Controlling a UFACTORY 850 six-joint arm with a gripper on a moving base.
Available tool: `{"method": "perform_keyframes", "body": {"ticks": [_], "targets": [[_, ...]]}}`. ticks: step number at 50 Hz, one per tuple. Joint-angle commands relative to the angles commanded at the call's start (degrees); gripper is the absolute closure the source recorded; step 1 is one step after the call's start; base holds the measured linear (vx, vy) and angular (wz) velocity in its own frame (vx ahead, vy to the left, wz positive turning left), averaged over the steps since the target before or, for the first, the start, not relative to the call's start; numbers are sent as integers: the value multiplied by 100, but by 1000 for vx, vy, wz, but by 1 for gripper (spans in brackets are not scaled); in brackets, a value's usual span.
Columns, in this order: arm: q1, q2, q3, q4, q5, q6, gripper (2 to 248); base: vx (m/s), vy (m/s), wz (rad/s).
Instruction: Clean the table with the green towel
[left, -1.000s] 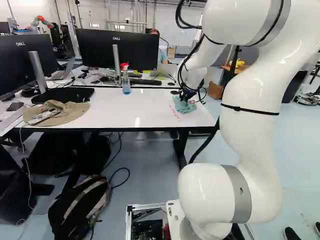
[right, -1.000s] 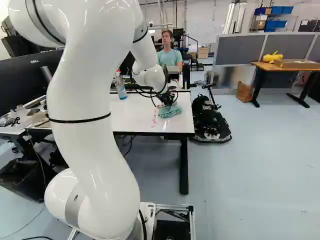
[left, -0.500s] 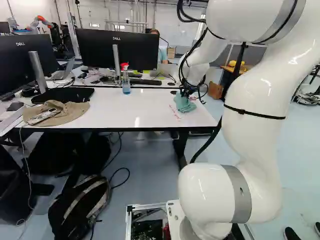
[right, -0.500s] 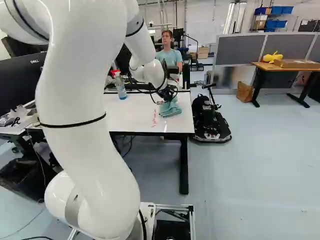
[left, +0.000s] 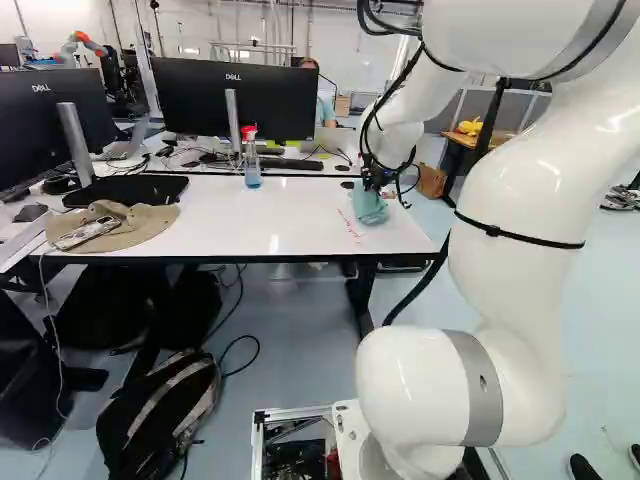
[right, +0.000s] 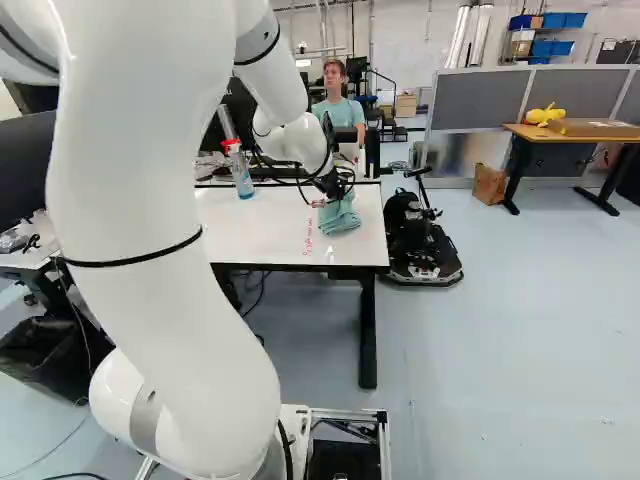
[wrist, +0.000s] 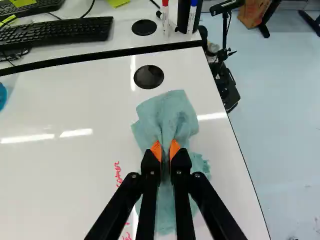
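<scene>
In the left base view my gripper is over the right end of the white table. The wrist view shows the gripper shut on the green towel, its orange pads pinching a raised fold from two sides. Cloth spreads ahead of the fingers and beneath them, its lower part seeming to rest on the tabletop. Red marker writing runs beside the towel, partly hidden by the fingers in the wrist view; it also shows as red marks in the right base view.
A spray bottle stands near the table's back edge. A brown cap with a phone on it lies at the left of the left base view. Monitors and a keyboard are behind. A backpack lies on the floor.
The gripper has risen a little, drawing the held towel up into a taller shape. My arm's upper links have shifted rightward in the left base view, leftward in the right one. The base stayed put.
</scene>
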Motion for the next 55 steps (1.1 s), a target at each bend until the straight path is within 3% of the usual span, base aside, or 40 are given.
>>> {"method": "perform_keyframes", "body": {"ticks": [55], "targets": [[-153, 1102, 1193, 0, 0, 0, 212, 0, 0, 0]]}}
